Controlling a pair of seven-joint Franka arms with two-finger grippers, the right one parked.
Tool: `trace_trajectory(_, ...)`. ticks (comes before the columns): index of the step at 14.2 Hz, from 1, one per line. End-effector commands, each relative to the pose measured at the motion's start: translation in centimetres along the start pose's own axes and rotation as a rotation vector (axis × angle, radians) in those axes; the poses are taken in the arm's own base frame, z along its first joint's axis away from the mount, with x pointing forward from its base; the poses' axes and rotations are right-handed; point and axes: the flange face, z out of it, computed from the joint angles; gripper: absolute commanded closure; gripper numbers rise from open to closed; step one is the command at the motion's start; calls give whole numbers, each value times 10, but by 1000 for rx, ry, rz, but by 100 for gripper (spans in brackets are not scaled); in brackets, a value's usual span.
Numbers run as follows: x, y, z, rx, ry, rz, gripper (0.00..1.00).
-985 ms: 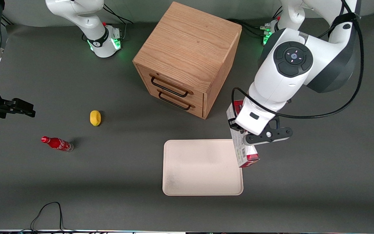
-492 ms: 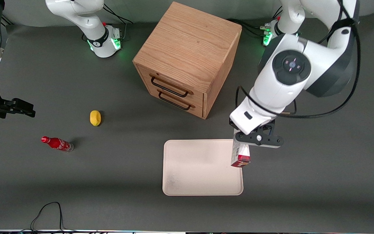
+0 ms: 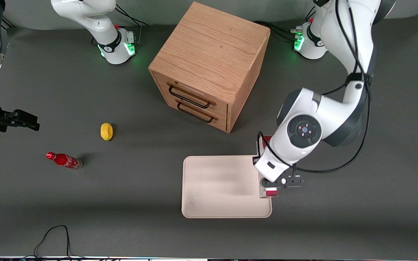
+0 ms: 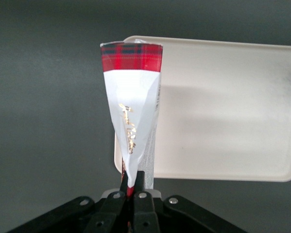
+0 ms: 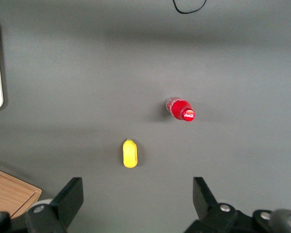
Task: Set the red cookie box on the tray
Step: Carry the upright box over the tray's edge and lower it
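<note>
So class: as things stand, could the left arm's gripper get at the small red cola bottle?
Probably not now: the gripper is shut on the long red cookie box at the cream-white tray's edge; the small red cola bottle lies toward the parked arm's end.

Red and white cookie box (image 4: 132, 104) pinched in the gripper (image 4: 132, 190) jaws, over the cream tray's (image 3: 220, 188) edge nearest the working arm

The black matt pincer (image 4: 132, 187) pinches a thin red-and-white cardboard cookie box (image 4: 131, 104) with a slightly glossy printed face. The cream-white rectangular tray (image 3: 223, 203) looks like smooth matt plastic, on a dark grey matt surface (image 3: 122, 203).
</note>
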Motion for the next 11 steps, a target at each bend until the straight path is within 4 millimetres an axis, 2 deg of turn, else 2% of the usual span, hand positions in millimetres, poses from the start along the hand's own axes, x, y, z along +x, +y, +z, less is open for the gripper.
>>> trace_trajectory(1, 12, -2, 18, -11, 27, -27, 100)
trace_trajectory(5, 21, 4, 71, -19, 53, -6, 100)
trace_trajectory(8, 20, 6, 94, -9, 52, 5, 100)
trace_trajectory(11, 20, 4, 107, 8, 46, 10, 100)
